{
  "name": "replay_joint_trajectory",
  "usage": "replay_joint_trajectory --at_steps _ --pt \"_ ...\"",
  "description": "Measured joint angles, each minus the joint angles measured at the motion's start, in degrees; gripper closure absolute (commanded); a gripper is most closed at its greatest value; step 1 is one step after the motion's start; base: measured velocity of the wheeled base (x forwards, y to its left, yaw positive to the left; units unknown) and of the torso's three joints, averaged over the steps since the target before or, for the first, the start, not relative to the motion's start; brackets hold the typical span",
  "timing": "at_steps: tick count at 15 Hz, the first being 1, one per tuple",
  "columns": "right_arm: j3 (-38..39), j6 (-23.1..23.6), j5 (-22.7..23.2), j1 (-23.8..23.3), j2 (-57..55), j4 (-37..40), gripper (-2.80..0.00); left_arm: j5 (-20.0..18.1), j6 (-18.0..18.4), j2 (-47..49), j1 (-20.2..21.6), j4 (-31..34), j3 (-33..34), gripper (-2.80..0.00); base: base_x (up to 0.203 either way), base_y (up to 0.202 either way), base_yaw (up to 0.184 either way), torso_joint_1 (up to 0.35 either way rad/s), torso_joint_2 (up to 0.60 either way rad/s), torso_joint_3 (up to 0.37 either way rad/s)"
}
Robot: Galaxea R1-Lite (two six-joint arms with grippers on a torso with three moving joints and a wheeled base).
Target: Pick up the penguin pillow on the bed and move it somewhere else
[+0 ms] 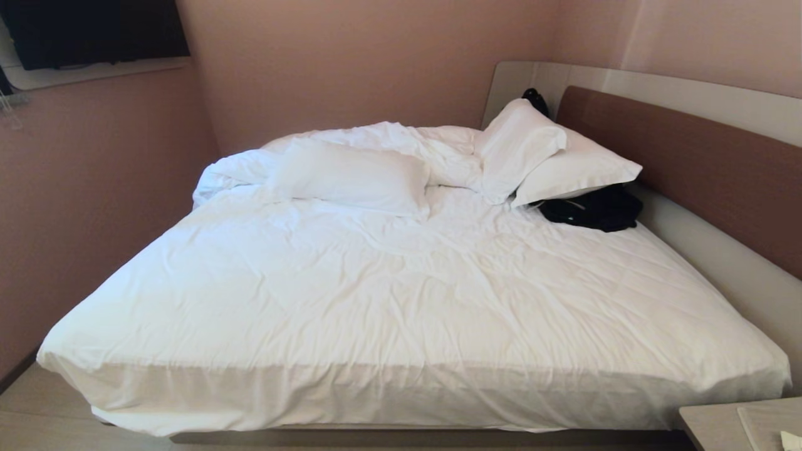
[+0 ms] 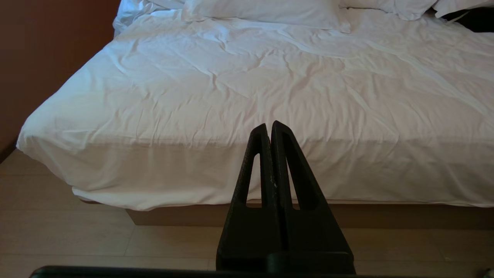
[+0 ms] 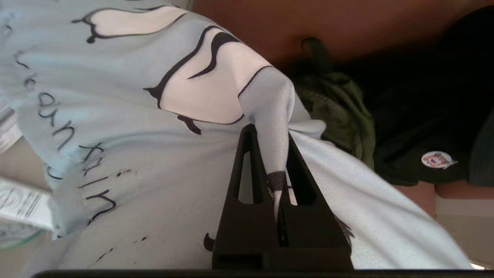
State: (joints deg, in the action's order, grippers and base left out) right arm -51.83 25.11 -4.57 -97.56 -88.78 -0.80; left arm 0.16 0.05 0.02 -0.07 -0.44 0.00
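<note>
A: Pink walls, bed [image 1: 401, 300] white and rumpled; no penguin pillow visible on it from the head view.

B: Right gripper [image 3: 276, 154] pinches a fold of its pale blue cover, dark clothing behind. Left gripper [image 2: 270, 129] parked at the bed's foot, jaws pressed together.

A: Advice: carry slowly, grip is only fabric; lower onto a flat spot before letting go.

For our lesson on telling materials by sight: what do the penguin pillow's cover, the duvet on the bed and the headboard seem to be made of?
Penguin pillow: soft, smooth printed fabric, probably polyester; it bunches into a fold where the right tool pinches it.
Duvet: matte white woven cloth, likely cotton, finely creased all over.
Headboard: flat brown panel, wood or wood-look laminate; no grain is visible.
</note>
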Motion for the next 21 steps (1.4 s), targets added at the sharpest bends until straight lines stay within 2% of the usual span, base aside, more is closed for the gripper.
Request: replay_joint_trajectory --at_steps 5,11,15,21 --pt "-1.1 0.5 1.0 -0.9 -9.2 -1.6 0.0 0.0 0.0 0.0 0.0 0.0 0.0 0.0 0.0 0.0 0.0 0.0 0.0 0.0" --pt "-6.0 1.7 1.9 -4.4 -22.7 -9.3 0.0 0.0 0.0 0.0 0.0 0.0 0.0 0.0 0.0 0.0 0.0 0.0 0.0 0.0" --pt "-6.7 3.0 3.7 -5.9 -23.7 -11.7 0.0 0.0 0.0 0.0 0.0 0.0 0.0 0.0 0.0 0.0 0.0 0.0 0.0 0.0" --pt "-6.1 3.1 5.4 -6.5 -20.7 -10.6 0.0 0.0 0.0 0.0 0.0 0.0 0.0 0.0 0.0 0.0 0.0 0.0 0.0 0.0"
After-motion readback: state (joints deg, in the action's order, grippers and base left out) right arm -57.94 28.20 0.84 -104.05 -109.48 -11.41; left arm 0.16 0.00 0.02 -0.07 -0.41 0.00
